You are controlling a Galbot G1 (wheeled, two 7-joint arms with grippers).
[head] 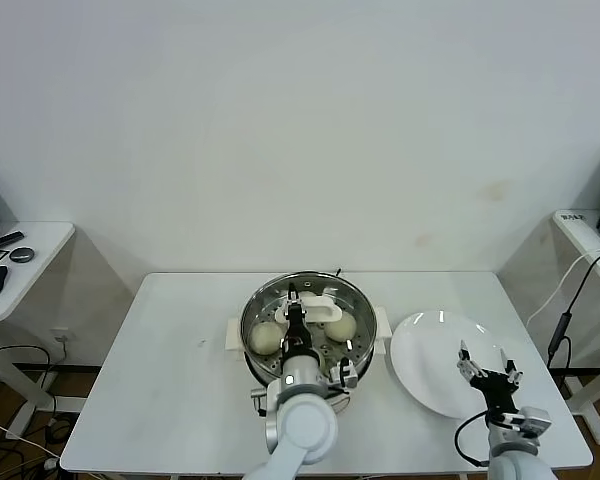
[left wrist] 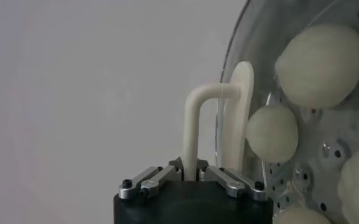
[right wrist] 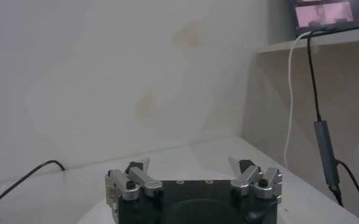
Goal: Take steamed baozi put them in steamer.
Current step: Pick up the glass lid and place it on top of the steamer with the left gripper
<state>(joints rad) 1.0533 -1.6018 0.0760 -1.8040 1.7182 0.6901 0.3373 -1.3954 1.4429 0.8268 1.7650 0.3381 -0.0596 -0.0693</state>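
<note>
The steamer (head: 258,305), a shiny steel pot on a white base, stands mid-table. Cream-white steamed baozi (head: 267,338) (head: 341,326) lie inside it; in the left wrist view four of them (left wrist: 319,58) (left wrist: 272,133) (left wrist: 356,182) show through the round glass lid (left wrist: 350,122). My left gripper (head: 298,318) (left wrist: 192,173) is shut on the lid's white arched handle (head: 321,306) (left wrist: 194,122), holding the lid over the steamer. I cannot tell whether the lid rests on the rim. My right gripper (head: 487,368) (right wrist: 194,167) hangs open and empty above the white plate (head: 425,365).
The steamer's white side handles (head: 232,333) (head: 382,330) stick out on both sides. A black cable (right wrist: 21,182) trails over the table behind the steamer. White side tables (head: 25,265) (head: 590,228) flank the work table, the right one with hanging cables (head: 570,300).
</note>
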